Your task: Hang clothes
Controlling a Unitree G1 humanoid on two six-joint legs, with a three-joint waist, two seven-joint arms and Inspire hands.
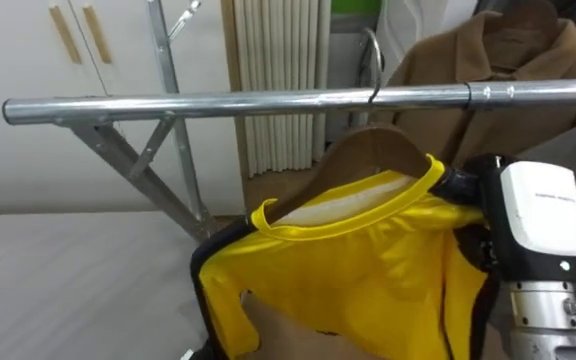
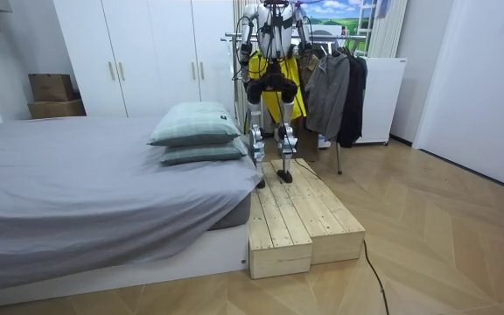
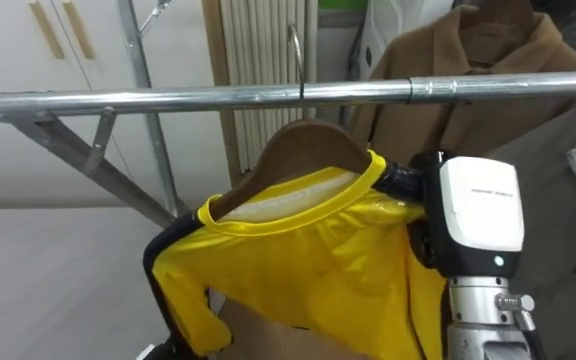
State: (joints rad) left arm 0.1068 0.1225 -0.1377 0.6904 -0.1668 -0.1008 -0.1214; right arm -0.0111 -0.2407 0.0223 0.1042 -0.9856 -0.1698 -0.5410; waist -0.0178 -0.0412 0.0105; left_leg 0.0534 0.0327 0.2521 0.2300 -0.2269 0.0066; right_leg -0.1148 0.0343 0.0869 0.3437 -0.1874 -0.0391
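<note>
A yellow shirt (image 1: pixel 348 270) with black trim hangs on a wooden hanger (image 1: pixel 368 150). The hanger's metal hook (image 1: pixel 375 60) is held up at the steel rail (image 1: pixel 228 103) that crosses the view, and the hanger tilts down to the left. My right hand (image 1: pixel 538 215) is at the hanger's right shoulder, its dark fingers (image 1: pixel 458 185) closed on that end at the shirt's collar. In the room view I stand on a wooden platform (image 2: pixel 296 219) facing the rack, with the yellow shirt (image 2: pixel 289 96) in front of me.
A brown coat (image 1: pixel 498 60) hangs behind the rail just right of the hook, and dark clothes (image 2: pixel 335 87) hang further along. The rack's slanted brace (image 1: pixel 138 165) is to the left. A bed (image 2: pixel 77 175) with pillows (image 2: pixel 195 122) stands beside the platform, and white wardrobes (image 2: pixel 147 52) stand behind.
</note>
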